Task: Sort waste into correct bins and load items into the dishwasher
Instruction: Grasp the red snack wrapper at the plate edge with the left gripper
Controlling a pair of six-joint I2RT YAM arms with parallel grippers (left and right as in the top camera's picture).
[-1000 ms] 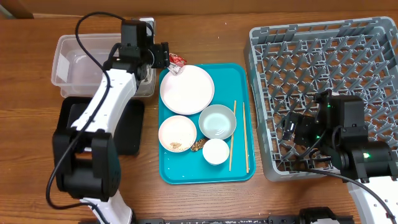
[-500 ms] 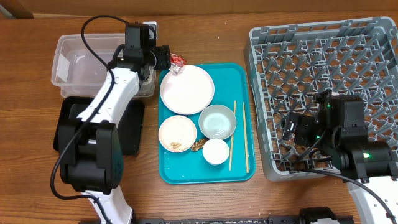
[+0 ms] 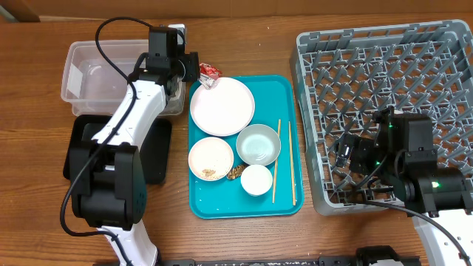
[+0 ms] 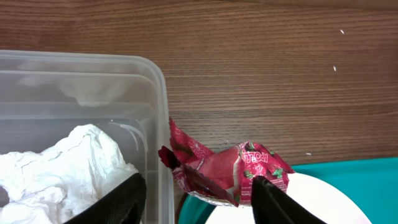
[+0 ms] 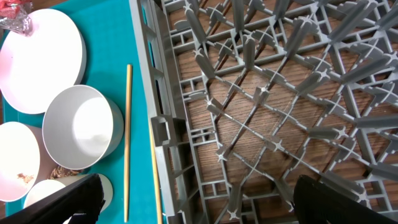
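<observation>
The red snack wrapper lies at the far left rim of the large white plate, beside the clear tub. My left gripper is half open, with its fingers on either side of the wrapper. A crumpled white napkin lies inside the tub. My right gripper is open and empty over the near left corner of the grey dish rack. The chopsticks lie on the teal tray, and both also show in the right wrist view.
The teal tray also holds a pale bowl, a small dish with brown scraps, a small white cup and loose scraps. The black tray lies under the left arm, left of the teal tray.
The left arm has moved down slightly over the last second and is still moving slowly. The right arm has not moved.
</observation>
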